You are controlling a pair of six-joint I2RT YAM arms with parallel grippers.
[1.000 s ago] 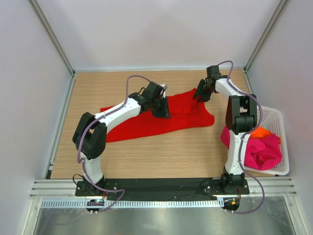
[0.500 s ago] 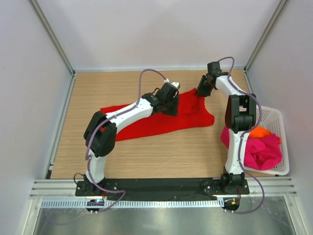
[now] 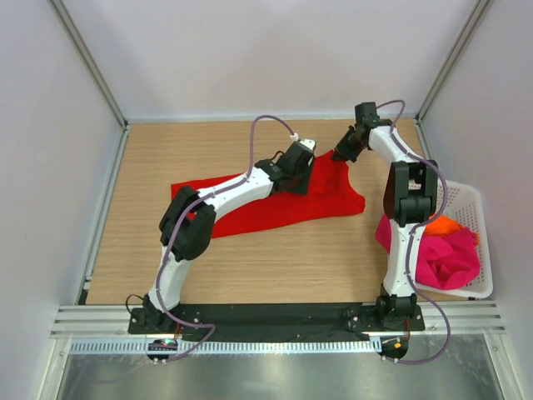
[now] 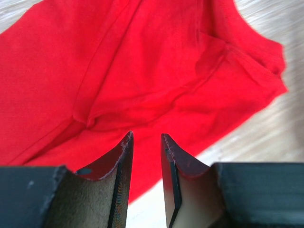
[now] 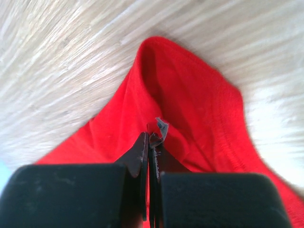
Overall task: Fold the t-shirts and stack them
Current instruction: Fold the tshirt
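A bright red t-shirt (image 3: 275,204) lies spread across the wooden table. My left gripper (image 3: 303,177) hovers over its far middle part. In the left wrist view the left gripper (image 4: 146,137) stands open by a narrow gap, with nothing between its fingers and the red t-shirt (image 4: 142,61) below. My right gripper (image 3: 343,154) is at the shirt's far right corner. In the right wrist view the right gripper (image 5: 151,137) is shut on a pinched fold of the red t-shirt (image 5: 190,95). A magenta-pink t-shirt (image 3: 445,254) and an orange t-shirt (image 3: 447,224) lie bunched in the basket.
A white lattice basket (image 3: 475,200) stands at the table's right edge beside the right arm. White walls with metal corner posts (image 3: 92,67) close in the table on three sides. Bare wood (image 3: 250,267) lies in front of the red shirt.
My left arm has reached farther back and to the right over the red shirt. My right gripper has closed on the shirt's far right corner.
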